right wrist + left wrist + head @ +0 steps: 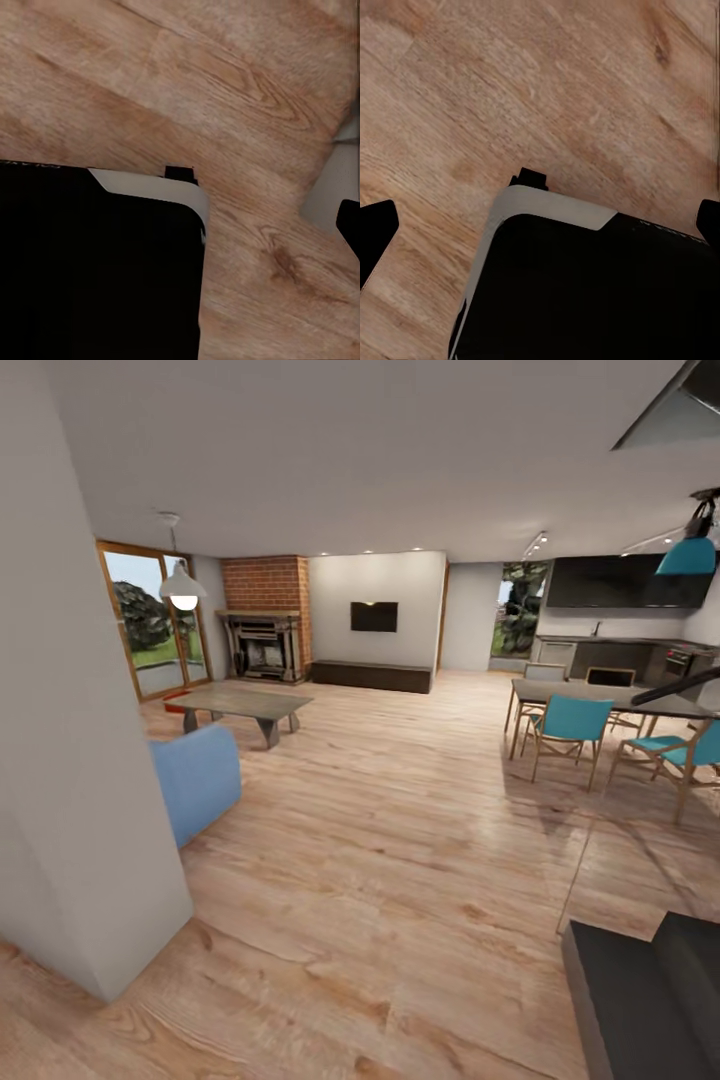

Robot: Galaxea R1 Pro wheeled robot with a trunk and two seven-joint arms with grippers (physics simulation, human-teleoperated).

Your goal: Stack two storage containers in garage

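I am in the living room, on its light wood-plank floor. A small red-orange sliver lies low by the glass doors, behind the coffee table; it is too small to tell whether it is a storage container. The garage is out of view. My left gripper hangs open over the planks above my dark base, nothing between its fingertips. My right gripper also hangs over planks with one fingertip at the frame's edge, nothing held.
A white wall corner stands close on the left, with a blue sofa end behind it. Beyond are a grey coffee table, a fireplace and a dining table with teal chairs at right.
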